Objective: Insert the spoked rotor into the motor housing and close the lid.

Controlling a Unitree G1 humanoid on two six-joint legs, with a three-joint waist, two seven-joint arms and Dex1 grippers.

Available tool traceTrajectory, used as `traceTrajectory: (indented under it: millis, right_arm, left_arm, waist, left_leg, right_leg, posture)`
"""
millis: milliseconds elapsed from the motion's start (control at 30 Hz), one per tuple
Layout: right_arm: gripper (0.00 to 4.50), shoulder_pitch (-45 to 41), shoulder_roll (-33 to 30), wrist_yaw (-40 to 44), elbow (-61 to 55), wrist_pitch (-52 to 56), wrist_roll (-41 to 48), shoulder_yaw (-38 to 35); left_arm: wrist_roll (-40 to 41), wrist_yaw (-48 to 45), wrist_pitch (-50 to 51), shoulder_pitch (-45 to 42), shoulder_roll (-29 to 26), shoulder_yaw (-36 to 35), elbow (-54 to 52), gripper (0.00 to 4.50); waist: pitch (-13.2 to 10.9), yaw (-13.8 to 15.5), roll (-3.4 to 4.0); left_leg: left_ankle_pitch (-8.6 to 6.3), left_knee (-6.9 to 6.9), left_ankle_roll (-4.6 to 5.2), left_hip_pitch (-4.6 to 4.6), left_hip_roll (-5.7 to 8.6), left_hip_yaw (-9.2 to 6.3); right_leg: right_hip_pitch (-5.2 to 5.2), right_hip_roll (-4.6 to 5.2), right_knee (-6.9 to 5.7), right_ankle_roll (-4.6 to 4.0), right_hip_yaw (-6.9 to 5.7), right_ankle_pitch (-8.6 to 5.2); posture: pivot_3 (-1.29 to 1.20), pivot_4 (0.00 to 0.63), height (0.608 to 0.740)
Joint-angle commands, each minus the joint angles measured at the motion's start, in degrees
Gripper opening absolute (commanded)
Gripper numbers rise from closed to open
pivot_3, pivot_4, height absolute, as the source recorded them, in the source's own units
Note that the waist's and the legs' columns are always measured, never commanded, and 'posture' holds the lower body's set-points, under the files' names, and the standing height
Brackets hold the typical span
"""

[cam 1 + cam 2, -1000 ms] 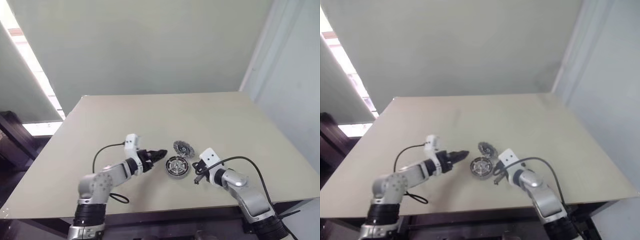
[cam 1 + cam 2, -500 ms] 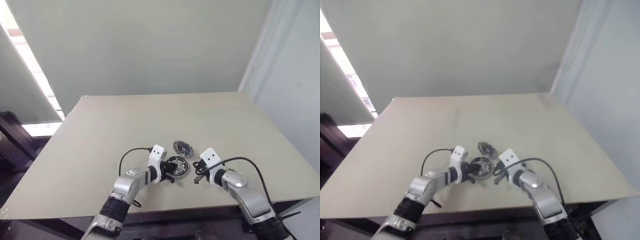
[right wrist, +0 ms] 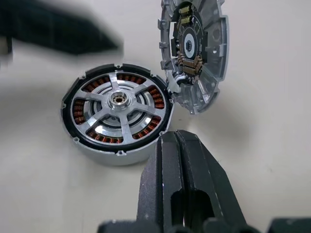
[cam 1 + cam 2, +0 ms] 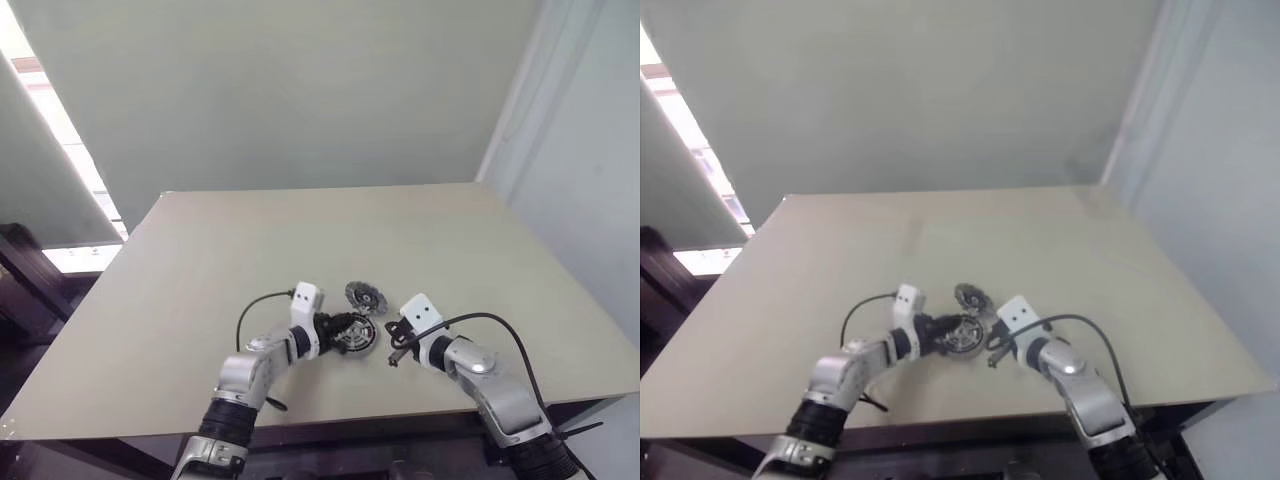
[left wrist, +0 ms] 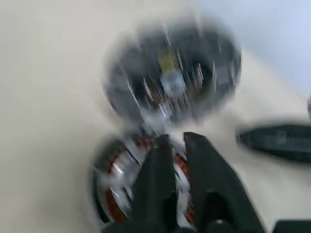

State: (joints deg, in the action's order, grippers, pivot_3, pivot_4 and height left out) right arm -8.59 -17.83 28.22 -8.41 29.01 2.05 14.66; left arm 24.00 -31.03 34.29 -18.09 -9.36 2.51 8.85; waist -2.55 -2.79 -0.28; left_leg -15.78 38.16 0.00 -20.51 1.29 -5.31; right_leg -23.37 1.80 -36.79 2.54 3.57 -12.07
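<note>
A: Where's the rotor (image 3: 118, 115)?

B: Already seated in the housing (image 3: 114, 151). In the right wrist view the silver spokes and hub lie level inside the round can, with the copper windings showing between the spokes. The assembly sits on the tabletop (image 4: 200, 260) near the front edge, about midway between the left and right edges.

A: And the lid (image 3: 195, 53)?

B: Not on. It is propped up on edge at a tilt, its inner face with the small circuit board and dark cut-outs turned toward the right wrist camera. Its lower edge meets the rim of the housing on the side toward the far edge of the tabletop.

A: What about the left gripper (image 4: 337, 328)?

B: It reaches in from the left side and is right at the housing. In its own wrist view the two black fingers (image 5: 156, 180) are nearly together with just a narrow slit between them, their tips over the far rim, by the lid. That picture is blurred, so I cannot tell whether they pinch the rim or anything else.

A: Right gripper (image 3: 176, 138)?

B: Fingers pressed fully together, nothing between them. It points at the housing from the right side, just beside it, with a small gap to the wall.
</note>
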Motion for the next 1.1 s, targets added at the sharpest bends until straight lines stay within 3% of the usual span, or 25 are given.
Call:
traceTrajectory:
  millis: [33,100,300,433,533,600,667,767,1067,1100]
  right_arm:
    - [0.00,-1.5,-0.3,0.4,-1.9,-1.2,0.1,-0.6]
    - [0.00,-1.7,-0.4,0.8,-1.9,-1.2,0.0,-0.3]
    - [0.00,-1.9,-0.3,1.7,-1.7,-1.0,-0.1,0.3]
    - [0.00,-2.2,0.0,2.2,-1.7,-1.0,-0.2,0.9]
    - [0.00,-2.2,-0.1,2.5,-1.8,-0.8,-0.2,1.4]
    - [0.00,-2.1,-0.5,3.2,-2.1,-0.6,-0.1,2.1]
    - [0.00,-1.9,-0.8,3.7,-2.5,-0.5,-0.2,2.8]
    - [0.00,-1.8,-0.9,4.1,-3.0,-0.5,-0.3,3.5]
    - [0.00,-3.1,-4.0,6.5,-5.5,2.1,-2.9,7.4]
    - [0.18,-3.4,-5.0,8.2,-7.0,3.8,-2.6,8.5]
  left_arm:
    - [2.4,-0.7,1.8,0.2,-1.4,-2.8,-3.3,0.57]
    - [2.8,-0.7,2.5,1.2,-1.9,-3.5,-4.4,0.95]
    - [0.9,0.4,0.6,3.0,-2.7,-3.7,-4.7,3.03]
    - [1.8,-0.3,1.9,3.8,-2.4,-3.3,-5.8,3.03]
    - [1.0,-0.2,1.4,4.0,-2.6,-3.1,-5.7,3.56]
    - [0.0,-0.4,-0.3,4.1,-2.8,-2.7,-5.4,4.21]
    - [0.0,-1.1,-0.8,4.3,-2.9,-2.7,-5.3,4.21]
    - [1.2,-2.7,0.1,4.8,-3.0,-2.6,-6.2,3.54]
    - [0.3,-2.2,-0.3,4.8,-3.2,-3.2,-5.5,0.26]
    - [0.2,-2.3,-0.4,4.8,-3.5,-3.2,-5.5,0.01]
  waist:
    - [0.0,0.0,0.00]
    - [0.0,0.0,0.00]
    - [0.0,0.2,0.00]
    - [0.0,0.2,0.00]
    - [0.0,0.2,0.00]
    - [0.0,0.1,0.00]
    - [0.0,0.2,0.00]
    - [0.0,0.2,0.00]
    - [0.0,0.2,0.00]
    - [0.0,0.2,0.00]
  left_leg:
    - [0.00,0.00,0.00,0.00,0.00,0.00]
    - [0.00,0.00,0.00,0.00,0.01,0.00]
    - [0.00,0.00,0.00,-0.02,0.01,-0.03]
    - [0.00,0.01,0.00,-0.01,0.01,-0.01]
    - [0.00,0.01,0.00,-0.01,0.01,-0.01]
    - [0.00,0.01,0.00,-0.01,0.01,-0.02]
    - [0.00,0.01,0.00,-0.01,0.01,-0.01]
    - [0.00,0.01,0.00,-0.01,0.01,-0.01]
    - [0.00,0.01,0.00,-0.01,0.01,-0.01]
    - [0.00,0.01,0.00,-0.01,0.01,-0.01]
  right_leg:
    - [0.00,0.00,-0.01,0.00,0.00,0.00]
    - [0.01,0.00,-0.01,0.00,-0.01,0.00]
    - [0.00,0.01,0.01,0.00,-0.02,0.00]
    - [0.03,0.01,0.00,0.00,-0.02,0.00]
    - [0.01,0.00,0.00,0.00,-0.02,0.00]
    - [0.01,0.00,0.00,0.00,-0.02,0.00]
    - [0.01,0.00,0.00,0.00,-0.02,0.00]
    - [0.02,0.01,0.00,-0.01,-0.02,0.00]
    - [0.02,0.01,0.00,0.00,-0.02,0.00]
    - [0.02,0.01,0.00,0.00,-0.02,0.00]
  posture:
    - [0.00,0.000,0.740]
    - [0.00,0.000,0.740]
    - [0.00,0.000,0.740]
    - [0.00,0.000,0.740]
    - [0.00,0.000,0.740]
    - [0.00,0.000,0.740]
    - [0.00,0.000,0.740]
    - [0.00,0.000,0.740]
    - [0.00,0.000,0.740]
    - [0.00,0.000,0.740]
